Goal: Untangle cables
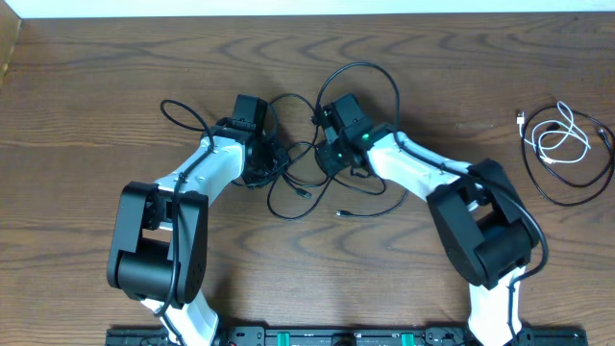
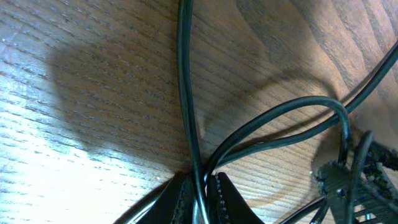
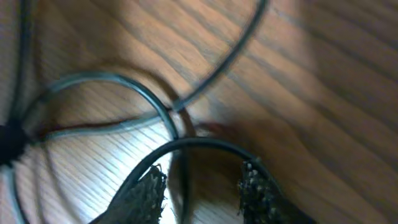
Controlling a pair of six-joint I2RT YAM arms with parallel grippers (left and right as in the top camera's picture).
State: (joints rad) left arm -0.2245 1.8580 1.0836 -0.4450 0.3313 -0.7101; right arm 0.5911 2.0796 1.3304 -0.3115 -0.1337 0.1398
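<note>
Pinching from the left of the overhead frame, the left gripper has its two dark fingers shut on one thin black rubber-coated cable. In the left wrist view that cable climbs straight up the frame, and a second black strand bends off to the right from the same pinch.

At the centre of the overhead frame lies the knot of thin black cables, loops spilling above and below it across the brown wood-grain table, with a small plug end loose just below.

Right of centre, the right gripper is down over the same knot. Its ridged fingers stand apart with nothing clamped; one black loop arches across their tips and another strand runs down into the gap between them.

At the far right edge, well apart from the knot, a short white cord lies coiled with a thin black cord curving round it.

The step in hand looks like anchoring one strand on the left while the right side picks a crossing strand. The next move likely calls for closing on a single strand only, then drawing it rightward, away from the held one, without tightening the loops.
</note>
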